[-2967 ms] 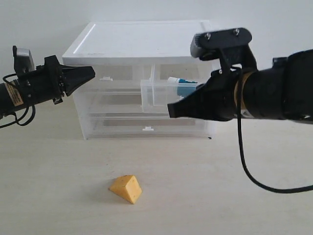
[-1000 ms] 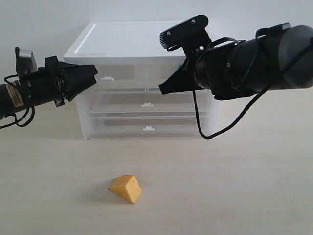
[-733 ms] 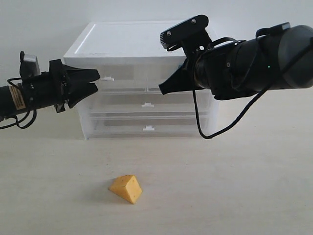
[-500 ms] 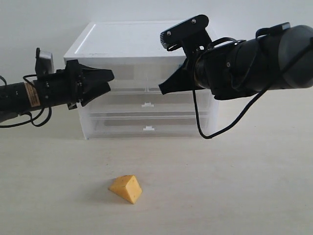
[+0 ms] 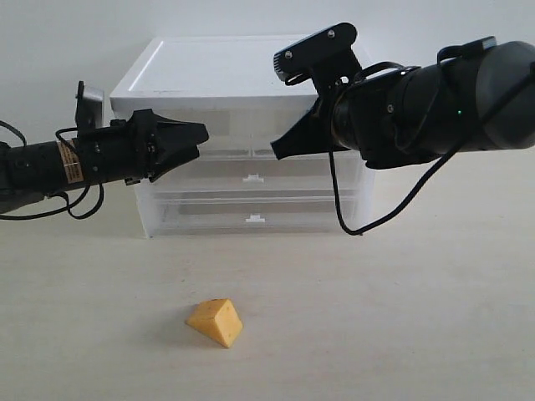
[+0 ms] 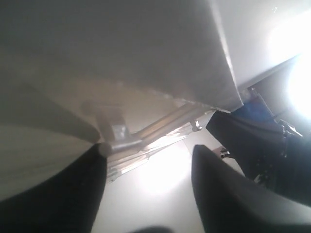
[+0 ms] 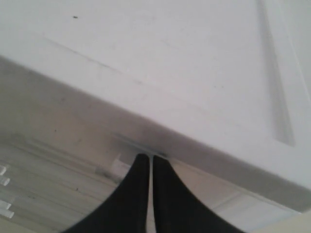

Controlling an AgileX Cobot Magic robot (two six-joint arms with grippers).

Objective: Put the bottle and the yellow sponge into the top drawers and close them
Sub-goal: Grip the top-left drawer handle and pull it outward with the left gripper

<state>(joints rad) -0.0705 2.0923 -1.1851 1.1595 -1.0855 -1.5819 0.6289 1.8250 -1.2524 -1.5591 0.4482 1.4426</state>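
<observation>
The yellow sponge [image 5: 216, 322] lies on the table in front of the drawer cabinet [image 5: 242, 75]. My left gripper [image 5: 203, 136] is open at the front of the left top drawer [image 5: 224, 125]. In the left wrist view the drawer's clip handle [image 6: 119, 139] sits right beside one fingertip [image 6: 92, 160] of the left gripper [image 6: 146, 155]. My right gripper [image 5: 274, 153] is shut, with its tip against the front of the right top drawer [image 5: 269, 125]. In the right wrist view the right gripper [image 7: 148, 158] touches just below the cabinet's white top [image 7: 170, 58]. Both top drawers look pushed in. The bottle is hidden.
Two full-width drawers [image 5: 251, 196] sit below the top ones, each with a small white handle [image 5: 252, 220]. The right arm's thick body [image 5: 435, 109] and its cable [image 5: 368, 225] hang in front of the cabinet's right side. A wall stands behind the cabinet.
The right top drawer, out with the bottle in it three seconds ago, is now pushed in. My left gripper has moved right to the left top drawer's front. The right arm has held still lately.
</observation>
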